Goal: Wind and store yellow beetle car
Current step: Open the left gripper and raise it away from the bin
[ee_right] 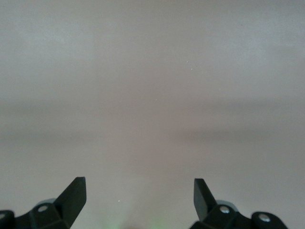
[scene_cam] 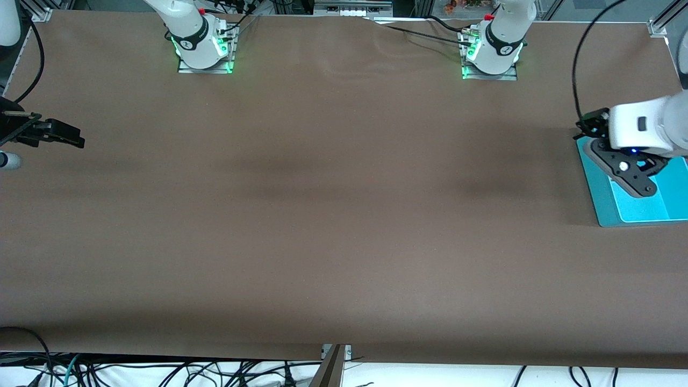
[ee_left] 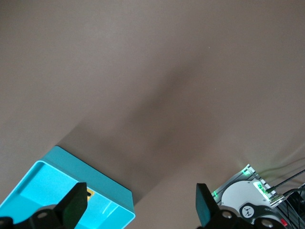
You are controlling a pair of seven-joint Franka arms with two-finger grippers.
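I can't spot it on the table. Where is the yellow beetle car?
In the left wrist view a bit of yellow beetle car shows inside the teal tray, under the left gripper.

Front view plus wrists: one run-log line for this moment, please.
left gripper: open, over teal bin | yellow beetle car: in bin | right gripper: open, waiting at right arm's table end

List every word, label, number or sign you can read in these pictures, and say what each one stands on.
None can be read.
Round dark marks on the two arm bases: too small to read.
Teal bin under the open left gripper, a yellow bit in it: no lettering shows.
Brown table cover, open right gripper: no text.
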